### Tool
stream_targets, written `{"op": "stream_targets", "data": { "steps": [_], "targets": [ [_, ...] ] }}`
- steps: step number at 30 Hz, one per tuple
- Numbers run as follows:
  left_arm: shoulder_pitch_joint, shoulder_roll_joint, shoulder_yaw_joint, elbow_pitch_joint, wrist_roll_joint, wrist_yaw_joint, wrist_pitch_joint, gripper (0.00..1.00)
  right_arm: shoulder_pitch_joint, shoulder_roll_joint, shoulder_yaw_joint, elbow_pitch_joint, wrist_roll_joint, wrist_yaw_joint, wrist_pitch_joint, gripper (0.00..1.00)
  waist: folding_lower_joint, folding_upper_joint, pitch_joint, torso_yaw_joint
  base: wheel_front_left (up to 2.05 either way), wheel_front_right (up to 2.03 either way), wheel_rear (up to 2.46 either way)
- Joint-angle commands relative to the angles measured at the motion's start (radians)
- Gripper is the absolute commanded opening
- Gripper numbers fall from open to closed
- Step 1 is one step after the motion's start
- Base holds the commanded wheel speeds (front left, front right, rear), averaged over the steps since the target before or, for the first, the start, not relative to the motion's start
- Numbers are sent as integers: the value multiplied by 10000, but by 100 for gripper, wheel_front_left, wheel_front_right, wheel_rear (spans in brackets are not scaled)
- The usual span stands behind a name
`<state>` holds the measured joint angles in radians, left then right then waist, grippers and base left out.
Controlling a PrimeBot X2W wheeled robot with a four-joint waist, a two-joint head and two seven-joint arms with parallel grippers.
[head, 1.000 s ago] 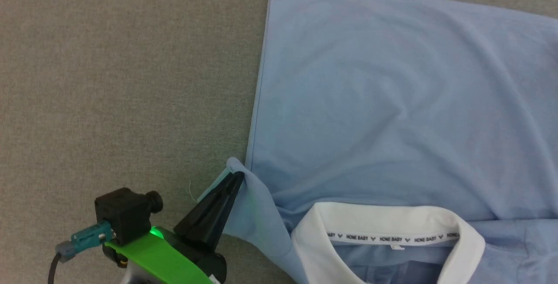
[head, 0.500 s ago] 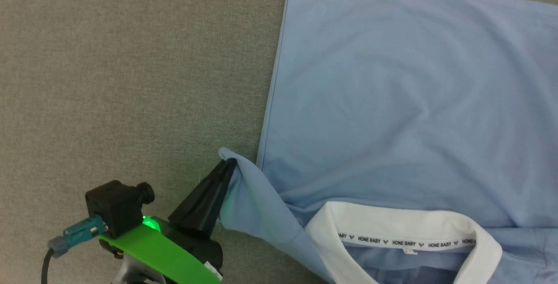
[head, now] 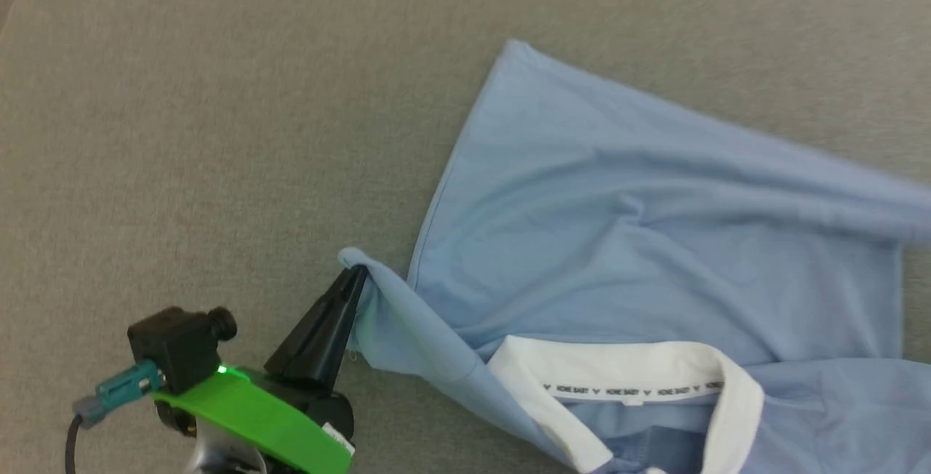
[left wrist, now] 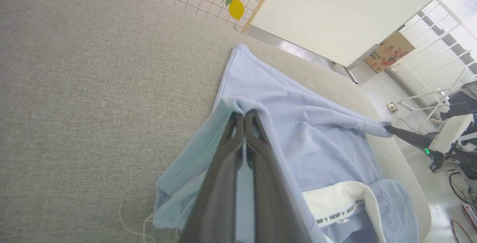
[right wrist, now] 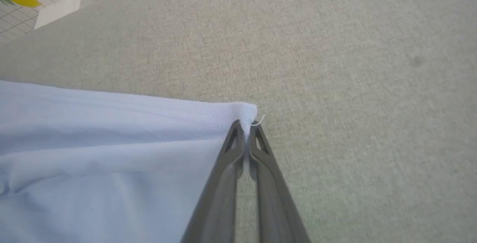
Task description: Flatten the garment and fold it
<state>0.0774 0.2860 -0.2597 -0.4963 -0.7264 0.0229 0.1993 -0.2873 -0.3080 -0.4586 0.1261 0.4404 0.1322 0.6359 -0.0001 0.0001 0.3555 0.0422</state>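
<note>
Grey woven surface (head: 182, 132) spreads under both arms. Nearest, the left gripper (head: 355, 270) is clamped on a sleeve edge of the light blue polo shirt (head: 618, 241), with the white collar (head: 625, 365) just to its right. Farther right, across the shirt, the right gripper (right wrist: 246, 123) pinches another corner. The cloth spans between them, as the right gripper carries its corner over toward the collar end.

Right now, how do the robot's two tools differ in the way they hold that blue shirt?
The left tool pinches a stitched sleeve end beside the white collar; the right tool pinches a plain corner of cloth. Fabric bunches and drapes over the left tool, while it stretches into a taut point at the right tool. Both are shut on the light blue polo shirt.
</note>
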Motion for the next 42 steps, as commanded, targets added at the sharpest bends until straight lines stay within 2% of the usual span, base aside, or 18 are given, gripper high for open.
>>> {"op": "stream_targets", "data": {
  "steps": [1, 11, 15, 19, 20, 21, 24, 29, 34, 40, 42],
  "targets": [
    [179, -2, 62, 32, -104, -28, -94, 0, 619, 218, -185, -271, 44, -15, -38, 0, 1, -1, -1023, -791, 0, 0, 0],
    [974, 18, 87, 148, -445, -6, -162, 0, 4127, 2058, -1600, -1726, 224, -15, 387, 0, 1, -1, -1995, -1296, 0, 0, 0],
    [1235, 42, 116, 86, -532, 36, -168, 0, 4864, 2400, -1628, -1809, 127, -15, 139, 0, 1, -1, -2204, -1363, 0, 0, 0],
    [1387, 102, 122, -2, -540, 104, -105, 0, 4873, 2528, -1412, -1327, 128, -15, -215, 0, 1, -1, -2366, -1405, 0, 0, 0],
    [1401, 140, 113, -16, -501, 123, -71, 0, 4834, 2538, -1332, -1253, 114, -15, -326, 43, 1, -1, -2388, -1405, 0, 0, 0],
    [1413, 186, 99, -29, -441, 154, -26, 0, 4763, 2546, -1276, -1183, 108, -15, -471, 100, 1, -1, -2406, -1401, 0, 0, 0],
    [1386, 257, 15, -48, -283, 217, 74, 0, 4632, 2440, -956, -1337, 38, -15, -575, 100, 1, -1, -2426, -1317, 0, 0, 0],
    [1084, 297, -274, -143, 11, 209, 238, 0, 3988, 1255, -220, -2745, 100, -15, -438, 100, 1, -1, -2067, -1039, 0, 0, 0],
    [553, 213, -659, -144, 277, 82, 342, 0, 2399, 186, 981, -3945, 299, -15, 542, 100, 1, -1, -1566, -668, 0, 0, 0],
    [-197, 42, -1141, -57, 514, -185, 427, 0, 88, -612, 2964, -2968, 148, -15, 1576, 100, 1, -1, -865, -140, 0, 0, 0],
    [-472, -39, -1320, 2, 569, -303, 455, 0, -622, -536, 3323, -2316, 112, -15, 1656, 100, 1, -1, -616, 111, 0, 0, 0]
  ]
}}
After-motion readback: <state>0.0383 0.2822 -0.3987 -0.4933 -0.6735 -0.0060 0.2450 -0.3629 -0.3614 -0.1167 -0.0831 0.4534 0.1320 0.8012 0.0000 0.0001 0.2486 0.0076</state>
